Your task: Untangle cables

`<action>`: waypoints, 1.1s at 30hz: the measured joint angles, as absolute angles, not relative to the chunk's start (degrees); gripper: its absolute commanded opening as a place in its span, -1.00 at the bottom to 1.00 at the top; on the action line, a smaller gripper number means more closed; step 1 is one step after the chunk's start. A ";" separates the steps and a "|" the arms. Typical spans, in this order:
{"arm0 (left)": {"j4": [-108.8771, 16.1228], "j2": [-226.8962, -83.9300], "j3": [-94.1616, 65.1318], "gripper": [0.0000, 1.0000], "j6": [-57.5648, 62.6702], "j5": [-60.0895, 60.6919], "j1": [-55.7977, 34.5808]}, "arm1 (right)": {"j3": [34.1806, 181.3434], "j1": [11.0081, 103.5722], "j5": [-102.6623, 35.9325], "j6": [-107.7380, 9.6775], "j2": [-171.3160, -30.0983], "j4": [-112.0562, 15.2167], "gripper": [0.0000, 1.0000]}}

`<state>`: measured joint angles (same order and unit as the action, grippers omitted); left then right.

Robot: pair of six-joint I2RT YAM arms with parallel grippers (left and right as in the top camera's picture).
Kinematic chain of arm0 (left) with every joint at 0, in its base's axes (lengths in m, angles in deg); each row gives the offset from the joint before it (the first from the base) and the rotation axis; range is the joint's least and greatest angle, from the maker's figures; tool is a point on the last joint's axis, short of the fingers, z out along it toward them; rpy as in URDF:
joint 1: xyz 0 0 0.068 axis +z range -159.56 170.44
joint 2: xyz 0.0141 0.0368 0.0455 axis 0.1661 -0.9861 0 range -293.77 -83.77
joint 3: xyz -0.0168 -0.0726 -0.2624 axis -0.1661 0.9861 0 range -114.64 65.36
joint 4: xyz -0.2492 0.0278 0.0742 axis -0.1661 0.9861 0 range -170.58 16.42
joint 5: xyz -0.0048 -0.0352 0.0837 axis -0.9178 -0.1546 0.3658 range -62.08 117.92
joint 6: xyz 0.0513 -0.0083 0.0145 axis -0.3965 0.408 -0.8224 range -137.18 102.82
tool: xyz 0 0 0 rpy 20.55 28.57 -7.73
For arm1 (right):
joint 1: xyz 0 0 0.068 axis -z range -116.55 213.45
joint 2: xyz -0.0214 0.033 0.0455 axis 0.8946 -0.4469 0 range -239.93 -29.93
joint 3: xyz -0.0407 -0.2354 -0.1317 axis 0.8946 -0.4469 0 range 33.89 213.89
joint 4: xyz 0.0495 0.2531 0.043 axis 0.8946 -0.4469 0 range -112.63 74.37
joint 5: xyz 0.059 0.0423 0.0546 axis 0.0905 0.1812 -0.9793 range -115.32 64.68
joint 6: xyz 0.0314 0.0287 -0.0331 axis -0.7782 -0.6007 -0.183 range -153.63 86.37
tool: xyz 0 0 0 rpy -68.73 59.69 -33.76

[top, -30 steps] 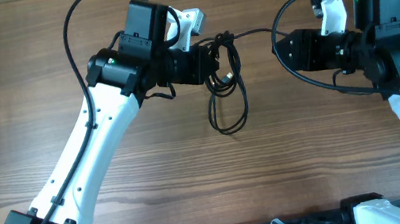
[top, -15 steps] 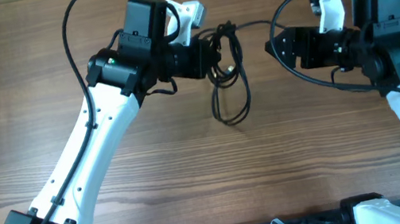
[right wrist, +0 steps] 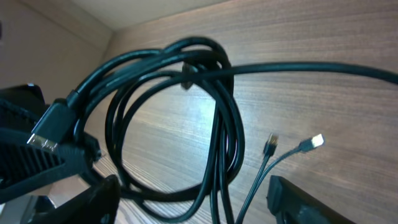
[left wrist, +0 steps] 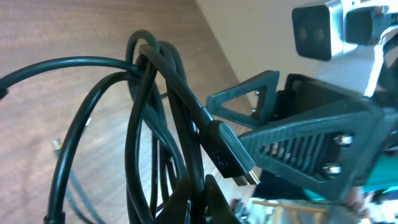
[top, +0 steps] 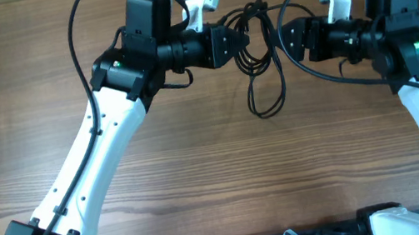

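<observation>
Start at the left gripper [top: 243,40]: its jaws are pressed together on the cables [right wrist: 225,118], which hang from it as a tangled coil lifted off the surface [top: 202,178], with one long loop drooping below it. Hold that pinch firm, since it is your anchor and any slack there would likely drop the whole coil. Just beyond the left gripper a flat plug [left wrist: 227,152] sticks out of the coil, its cord laid over the other strands. It looks like the best free end to work. Facing the left gripper from across the coil, the right gripper [top: 286,39] has its jaws spread wide and holds nothing. Bring it in on the plug or the cord just behind it, not on the bunch, so you close on one strand alone. Then draw away from the left gripper slowly, and stop if the loops tighten. Farthest from the left gripper, two small plug ends [right wrist: 314,142] dangle; whether they touch the surface you cannot tell
</observation>
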<state>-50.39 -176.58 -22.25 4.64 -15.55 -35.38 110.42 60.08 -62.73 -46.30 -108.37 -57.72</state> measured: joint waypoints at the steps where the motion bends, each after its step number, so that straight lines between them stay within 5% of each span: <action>1: -50.50 -176.58 -22.25 -0.92 6.37 -15.63 -35.38 | 110.42 60.08 -62.82 -46.10 -108.78 -57.28 0.50; 15: -50.76 -176.58 -22.25 -0.92 31.39 -23.26 -35.36 | 110.42 55.22 -62.69 -32.20 -117.13 -49.96 -0.05; 23: -51.87 -176.71 -22.21 -0.92 34.63 -24.46 -35.34 | 110.42 54.68 -62.38 -32.44 -120.37 -49.85 -0.90; 33: -43.04 -176.52 -22.43 -0.92 34.30 -10.17 -34.86 | 110.37 61.13 -67.60 -36.59 -115.23 -54.57 -0.91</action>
<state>-43.04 -176.52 -22.43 34.30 -10.17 -34.86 110.37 61.13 -67.60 -36.59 -115.23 -54.57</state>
